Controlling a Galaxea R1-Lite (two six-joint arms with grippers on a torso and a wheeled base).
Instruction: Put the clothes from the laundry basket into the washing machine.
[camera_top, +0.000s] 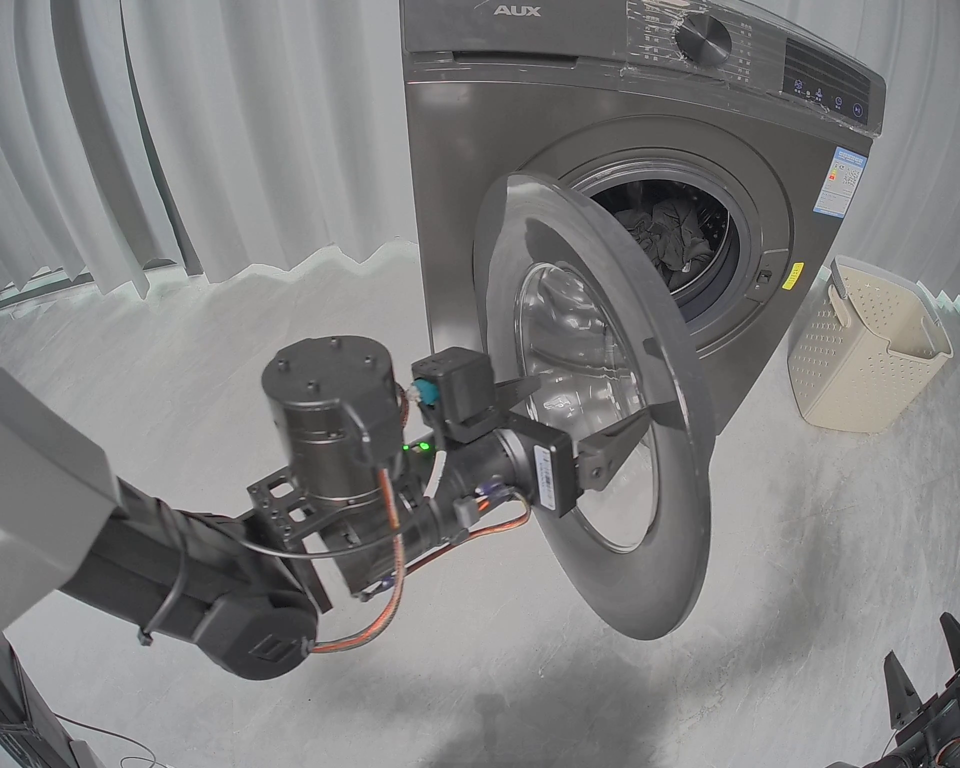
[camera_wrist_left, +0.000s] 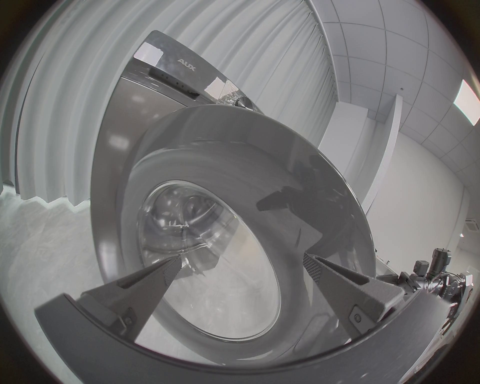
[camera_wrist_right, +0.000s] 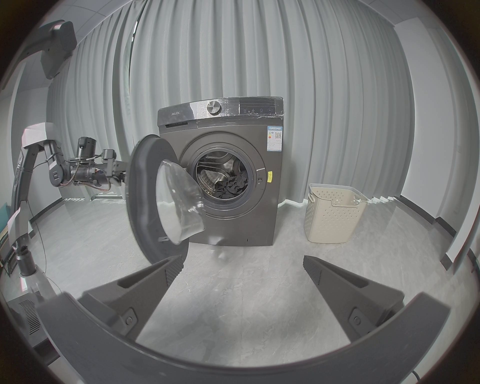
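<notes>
Your left hand (camera_top: 582, 415) is spread wide and holds nothing. It stands just at the outer face of the door (camera_top: 640, 570) of the washing machine (camera_top: 470, 200) — whether it touches the door, I cannot tell. The door is swung half open. Beyond the door from this hand, dark clothes (camera_top: 668, 235) lie inside the drum (camera_top: 722, 250). The laundry basket (camera_top: 865, 365) stands on the floor (camera_top: 250, 330) just beside the machine, on the side far from your left hand. Your right hand (camera_wrist_right: 241, 261) is spread too, with nothing in it — it is low and well apart from the machine. Both the machine and the basket are ahead of it.
</notes>
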